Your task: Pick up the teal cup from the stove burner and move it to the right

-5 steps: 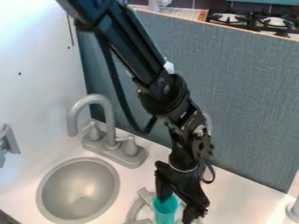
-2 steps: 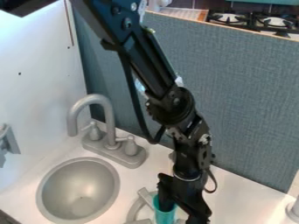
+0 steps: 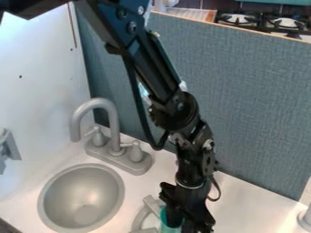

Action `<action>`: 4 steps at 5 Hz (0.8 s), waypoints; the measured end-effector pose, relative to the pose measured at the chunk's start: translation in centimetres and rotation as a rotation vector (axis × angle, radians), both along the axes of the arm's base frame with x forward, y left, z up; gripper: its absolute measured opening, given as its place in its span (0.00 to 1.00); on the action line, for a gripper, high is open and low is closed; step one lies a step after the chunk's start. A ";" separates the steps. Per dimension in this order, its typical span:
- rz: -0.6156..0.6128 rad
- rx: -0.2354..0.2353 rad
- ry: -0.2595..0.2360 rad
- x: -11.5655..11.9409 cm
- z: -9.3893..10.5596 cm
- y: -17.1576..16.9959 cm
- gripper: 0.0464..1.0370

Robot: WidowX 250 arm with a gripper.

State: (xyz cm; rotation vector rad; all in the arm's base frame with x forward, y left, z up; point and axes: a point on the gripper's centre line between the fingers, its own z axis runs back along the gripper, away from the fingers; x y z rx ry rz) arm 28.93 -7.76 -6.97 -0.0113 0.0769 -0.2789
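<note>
The black gripper hangs down at the bottom edge of the camera view, right of centre, over the white counter. It is at a teal cup; its left part reaches down inside the cup's mouth, and the rest covers the cup's right side. The lower part of the cup is cut off by the view's edge. A grey curved object lies just left of the cup.
A round grey sink basin lies to the left, with a grey faucet behind it. A blue-grey panel stands behind the counter. A pale grey object is at the right edge.
The gripper moved down into the cup, going slightly right and then back left. The upper arm swung right and a dark arm part came in at the upper left.
</note>
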 end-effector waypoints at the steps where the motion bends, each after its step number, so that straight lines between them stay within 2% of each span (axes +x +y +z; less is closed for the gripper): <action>1: 0.001 0.010 0.006 0.0 0.1 0.1 0.14; 2: -0.018 0.094 0.036 0.8 1.6 -1.3 0.07; 3: -0.145 0.161 0.070 0.4 2.2 -5.6 0.05; 4: -0.238 0.173 0.074 -1.1 2.6 -8.5 0.05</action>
